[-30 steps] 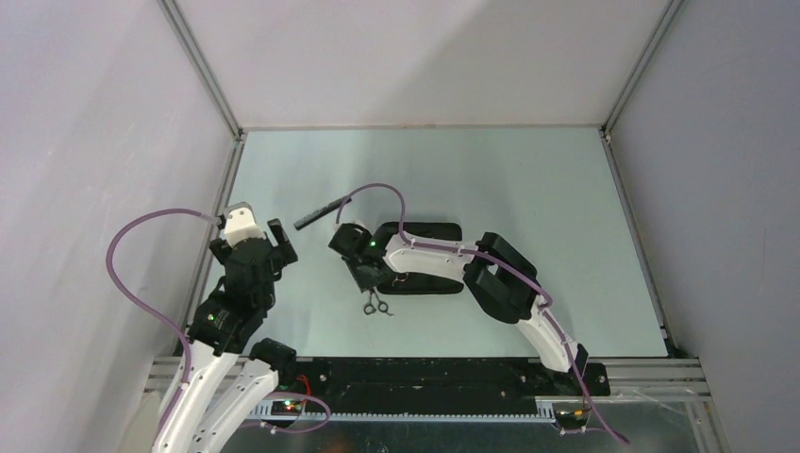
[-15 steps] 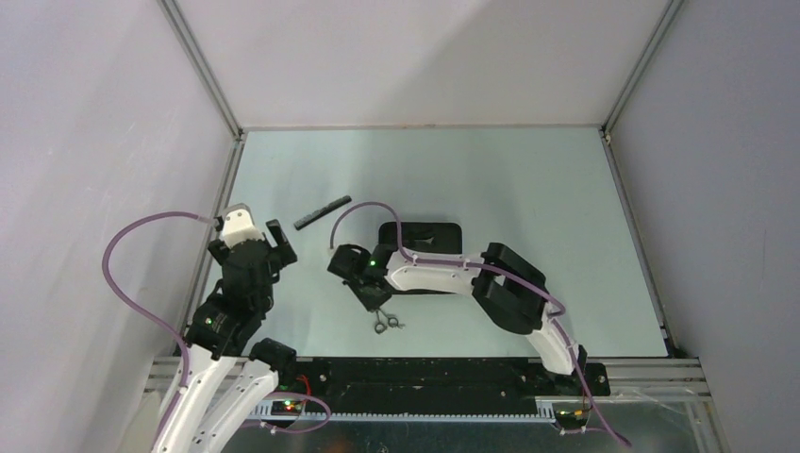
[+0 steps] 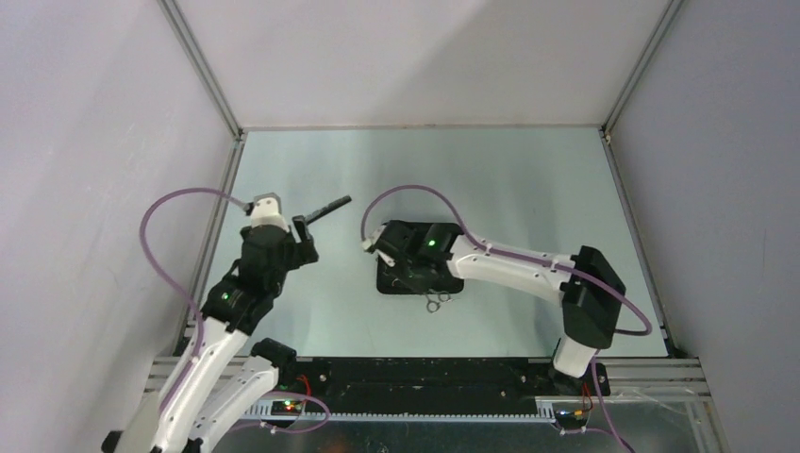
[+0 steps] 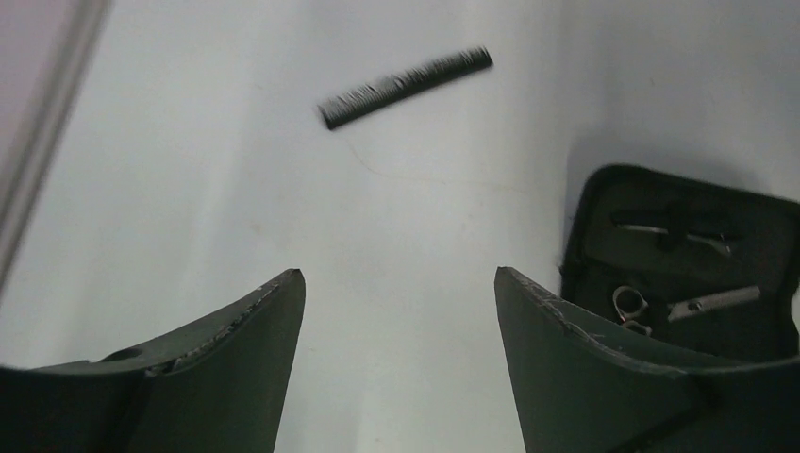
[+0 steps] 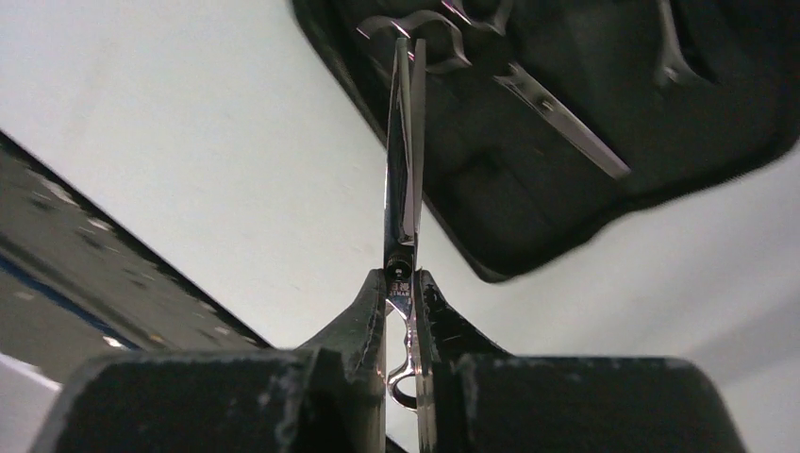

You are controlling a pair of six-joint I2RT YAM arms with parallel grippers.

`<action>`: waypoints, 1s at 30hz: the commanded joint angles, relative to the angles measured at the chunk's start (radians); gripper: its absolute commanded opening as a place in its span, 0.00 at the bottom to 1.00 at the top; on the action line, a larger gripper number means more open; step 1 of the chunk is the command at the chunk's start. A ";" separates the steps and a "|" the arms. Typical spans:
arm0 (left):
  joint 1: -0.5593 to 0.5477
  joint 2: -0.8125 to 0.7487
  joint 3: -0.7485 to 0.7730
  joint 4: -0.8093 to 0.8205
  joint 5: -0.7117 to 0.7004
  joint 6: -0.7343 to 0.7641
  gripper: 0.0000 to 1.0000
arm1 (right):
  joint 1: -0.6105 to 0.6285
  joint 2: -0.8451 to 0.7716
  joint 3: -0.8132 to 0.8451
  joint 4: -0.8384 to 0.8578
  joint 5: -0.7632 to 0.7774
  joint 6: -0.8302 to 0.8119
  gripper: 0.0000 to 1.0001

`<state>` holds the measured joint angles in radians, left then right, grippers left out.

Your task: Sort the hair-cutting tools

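Now: right gripper [image 5: 403, 280] pinching silver ring-handled scissors [image 5: 404, 151] by black rectangular pouch [image 5: 491, 203].
Left gripper [image 4: 398, 278] spread near flat dark comb [image 4: 406, 88].

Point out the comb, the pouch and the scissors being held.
comb [image 4: 406, 87]: left wrist view, mid-length.
pouch [image 4: 590, 260]: left wrist view, bare inner lining.
held scissors [image 5: 404, 160]: right wrist view, mid-blade.

The right arm [image 3: 509, 269] has lifted the scissors [image 5: 404, 170] off the desk [image 3: 528, 189] to over the pouch [image 5: 491, 189]; the left arm [image 3: 231, 297] came nearer the comb [image 4: 406, 88].
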<state>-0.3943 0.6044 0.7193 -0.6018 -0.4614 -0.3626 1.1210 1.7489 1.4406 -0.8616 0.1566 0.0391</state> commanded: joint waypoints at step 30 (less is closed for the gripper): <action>-0.112 0.922 0.250 0.202 0.591 -0.142 0.57 | -0.295 0.043 -0.236 -0.022 -0.075 -0.667 0.00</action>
<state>-0.4889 1.4807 0.9226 -0.4286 0.1017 -0.4980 0.8215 1.7809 1.2148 -0.9298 0.0967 -0.5896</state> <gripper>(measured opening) 0.579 0.129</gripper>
